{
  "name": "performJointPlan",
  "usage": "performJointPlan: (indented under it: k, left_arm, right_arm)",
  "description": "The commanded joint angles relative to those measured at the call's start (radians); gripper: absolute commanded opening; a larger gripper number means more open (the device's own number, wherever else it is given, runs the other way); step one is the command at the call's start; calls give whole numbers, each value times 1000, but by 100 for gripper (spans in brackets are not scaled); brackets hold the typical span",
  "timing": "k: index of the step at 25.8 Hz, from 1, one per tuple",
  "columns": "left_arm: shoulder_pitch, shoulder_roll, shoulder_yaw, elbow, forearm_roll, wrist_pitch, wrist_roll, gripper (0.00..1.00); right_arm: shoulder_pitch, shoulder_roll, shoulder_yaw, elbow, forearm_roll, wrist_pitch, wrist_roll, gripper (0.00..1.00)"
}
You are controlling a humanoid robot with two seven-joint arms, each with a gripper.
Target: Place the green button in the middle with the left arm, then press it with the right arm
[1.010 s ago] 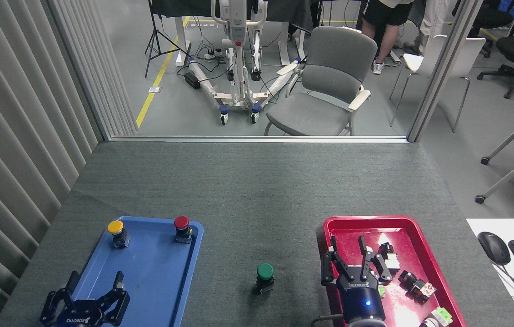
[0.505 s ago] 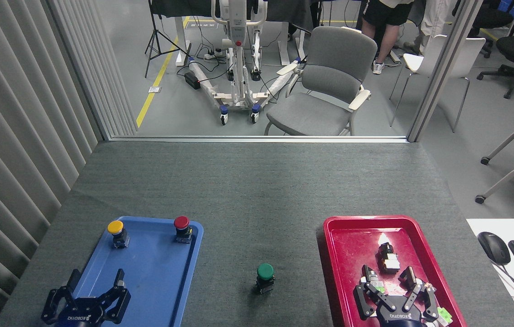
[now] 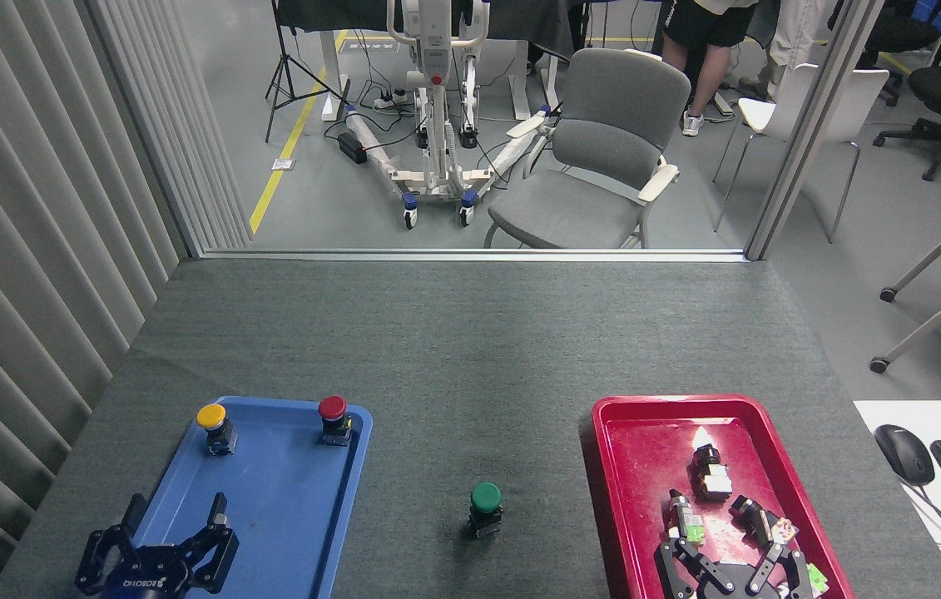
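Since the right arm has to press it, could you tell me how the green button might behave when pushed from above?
The green button stands upright on the textured mat, its wide cap over a narrower body, so an off-centre push could probably tip it. It looks rigid. The felt-like mat should limit sliding.

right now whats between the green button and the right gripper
In the head view, bare grey mat and the red tray's left rim lie between the green button and the right gripper; nothing else.
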Motion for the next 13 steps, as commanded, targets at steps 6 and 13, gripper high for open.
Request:
performJointPlan:
  k: [6,13]
  left_arm:
    - [0,0,0,0,41,-5,0,99]
    - [7,0,-1,-5,38,-43,5,99]
  right_arm:
    - [14,2,-1,-29,3,0,-1,100]
    - [15,2,-3,-29,3,0,0,100]
